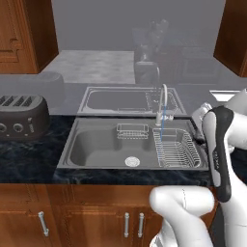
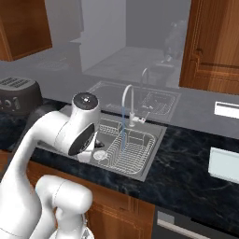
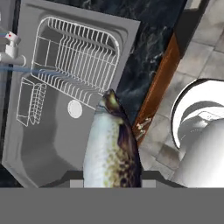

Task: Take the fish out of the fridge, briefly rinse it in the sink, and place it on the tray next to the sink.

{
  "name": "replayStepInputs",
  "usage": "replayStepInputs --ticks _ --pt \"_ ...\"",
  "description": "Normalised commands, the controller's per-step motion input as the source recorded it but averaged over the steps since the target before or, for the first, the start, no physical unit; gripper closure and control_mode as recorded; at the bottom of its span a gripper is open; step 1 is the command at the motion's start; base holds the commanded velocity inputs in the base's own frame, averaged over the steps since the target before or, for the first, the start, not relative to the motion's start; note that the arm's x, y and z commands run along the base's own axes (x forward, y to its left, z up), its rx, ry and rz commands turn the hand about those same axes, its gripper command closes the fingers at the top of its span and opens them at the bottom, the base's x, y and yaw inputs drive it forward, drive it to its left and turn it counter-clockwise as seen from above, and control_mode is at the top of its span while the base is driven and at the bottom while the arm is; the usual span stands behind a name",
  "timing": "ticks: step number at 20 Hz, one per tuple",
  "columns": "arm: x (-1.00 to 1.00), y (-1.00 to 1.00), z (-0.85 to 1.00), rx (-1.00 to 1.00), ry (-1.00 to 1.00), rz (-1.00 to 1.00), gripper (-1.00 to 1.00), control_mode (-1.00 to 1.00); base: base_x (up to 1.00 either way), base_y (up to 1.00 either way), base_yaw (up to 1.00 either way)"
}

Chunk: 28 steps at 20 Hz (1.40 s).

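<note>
1. Presently we hold the fish (image 3: 111, 148) pinched between the gripper (image 3: 111, 183) jaws, its tail pointing toward 12 o'clock in the hand view, hanging above the sink (image 3: 52, 131) near its front rim.
2. Fish: mottled brown-black back, pale speckled belly, slick tapered body.
3. Sink: rectangular grey steel basin, matte, with a round drain (image 3: 75, 109) at roughly 10 o'clock from the fish; a white wire dish rack (image 3: 76, 52) sits at 11 o'clock.
4. A thin blue stream of water (image 1: 162, 126) falls from the curved chrome faucet (image 1: 163, 99) into the rack side of the basin.
5. We judge the step in hand to be the rinse: fish out of the fridge, not yet clearly under the stream.
6. Next move, in our judgement: carry the fish into the water briefly, then toward the pale glassy tray (image 2: 225, 163) on the dark marbled counter (image 2: 182, 168), at 3 o'clock from the sink in the right base view.
</note>
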Motion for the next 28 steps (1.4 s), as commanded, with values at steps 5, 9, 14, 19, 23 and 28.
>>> replayStepInputs --ticks 5,9,14,19,23,28 --pt "0.51 -0.46 0.01 0.25 -0.01 0.17 1.00 -1.00 0.00 0.00 0.00" --pt "0.46 -0.08 0.00 0.01 0.08 0.00 1.00 -1.00 0.00 0.00 0.00" --pt "0.17 -0.10 -0.13 0.05 0.00 0.01 1.00 -1.00 0.00 0.00 0.00" --pt "0.01 0.00 -0.32 0.06 -0.03 0.02 1.00 -1.00 0.00 0.00 0.00" --pt "0.00 0.00 -0.01 0.08 -0.04 0.02 1.00 -1.00 0.00 0.00 0.00" --pt "0.37 0.00 -0.05 0.15 0.05 0.00 1.00 -1.00 0.00 0.00 0.00"
